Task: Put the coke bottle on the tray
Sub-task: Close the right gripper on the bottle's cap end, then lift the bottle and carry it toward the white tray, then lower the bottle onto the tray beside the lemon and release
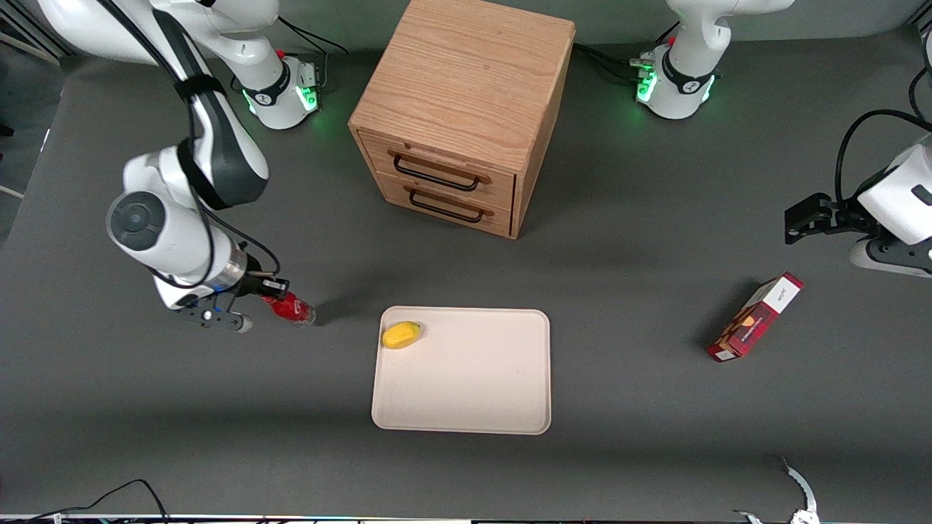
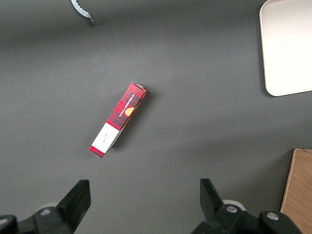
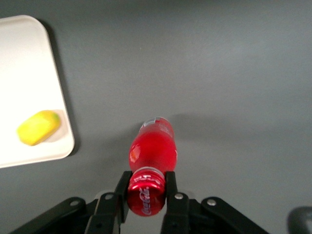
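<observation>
Above the bare mat, the gripper [image 3: 146, 187] pinches the coke bottle [image 3: 151, 155] by its neck.
Open mat separates it from the tray [image 1: 466, 386] rim (bottle base toward 3 o'clock in the front view).

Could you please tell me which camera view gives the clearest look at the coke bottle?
The right wrist view: the coke bottle fills the middle, its cap end clamped between the fingers of the gripper, apart from the tray. The front view shows it only small and partly hidden by the gripper. The left wrist view does not show it.
</observation>
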